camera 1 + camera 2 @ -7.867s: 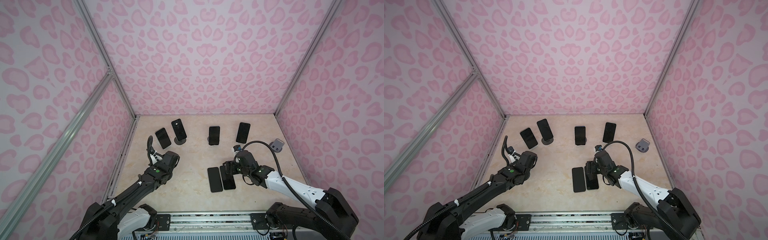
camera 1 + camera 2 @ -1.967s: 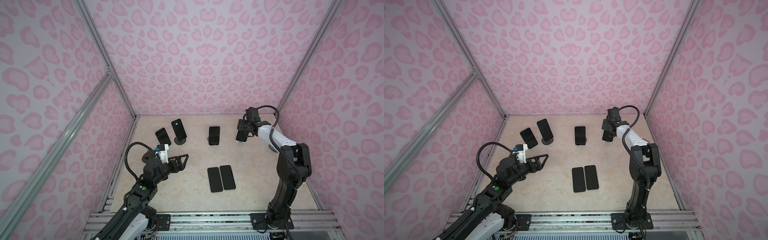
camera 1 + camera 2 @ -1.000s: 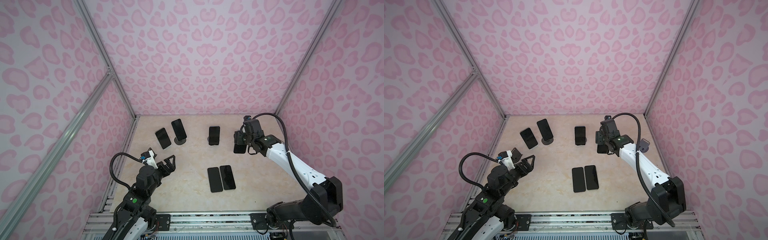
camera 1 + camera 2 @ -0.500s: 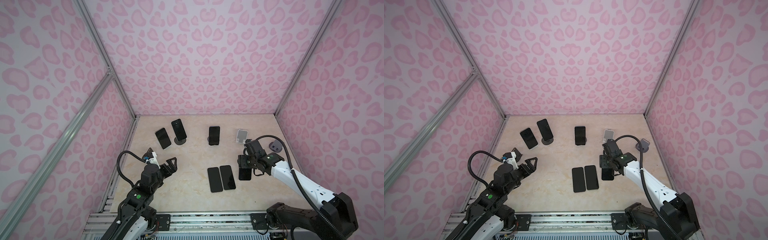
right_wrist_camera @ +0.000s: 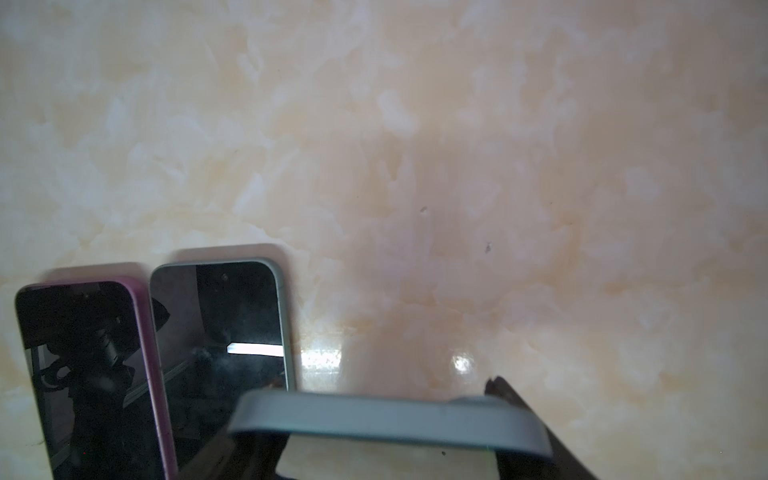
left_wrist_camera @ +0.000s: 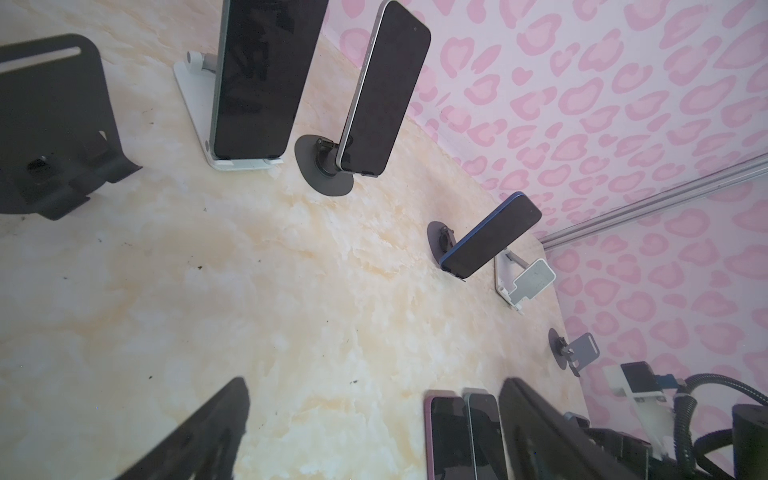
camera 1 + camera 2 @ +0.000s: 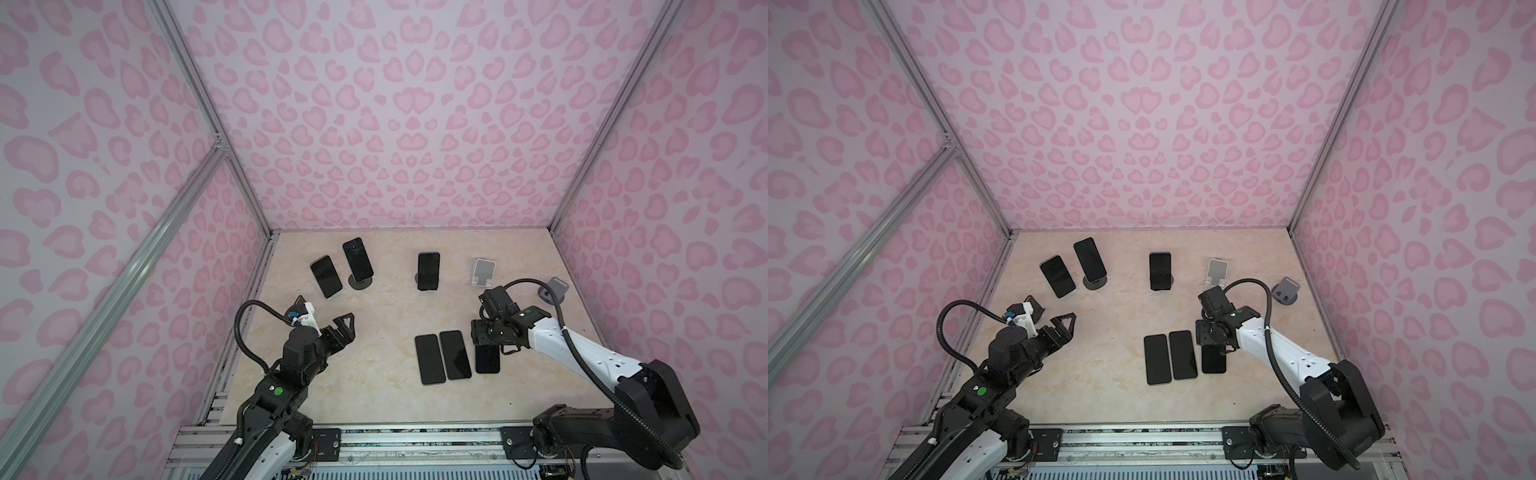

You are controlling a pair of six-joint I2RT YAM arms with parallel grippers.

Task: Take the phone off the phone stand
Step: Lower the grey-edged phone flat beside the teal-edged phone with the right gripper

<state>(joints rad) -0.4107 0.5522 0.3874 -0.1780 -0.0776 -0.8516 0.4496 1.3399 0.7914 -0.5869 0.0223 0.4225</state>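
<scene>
Going from the left: the left tool [image 7: 334, 322] hangs over the surface [image 7: 374, 395] with its jaws wide apart and nothing in them, and just beside it sits an empty black stand [image 6: 54, 124]. Behind that, three phones aren't off their stands yet. The leftmost phone [image 7: 326, 276] leans on a white folding stand [image 6: 191, 104], the tall phone [image 7: 357, 258] is up on a round black base [image 6: 324, 174], and the middle phone [image 7: 428, 270] rests on a dark stand [image 6: 440, 239]. Closer to the front, a purple-edged phone [image 7: 430, 359] and a pale-edged phone [image 7: 455, 354] lie flat side by side, so I'd count those as done. Just to their right, the grey-cased phone [image 7: 487, 361] is clamped at one end in the right tool [image 7: 486, 338], held low and lined up next to the pale-edged one. Honestly can't tell if it's touching the surface or just above it. Further back on the right are a bare white stand [image 7: 484, 270] and an empty grey stand [image 7: 555, 291]. So my read is three stands emptied and three to go, roughly halfway. What's left right now is letting go of this one and going for the next.
</scene>
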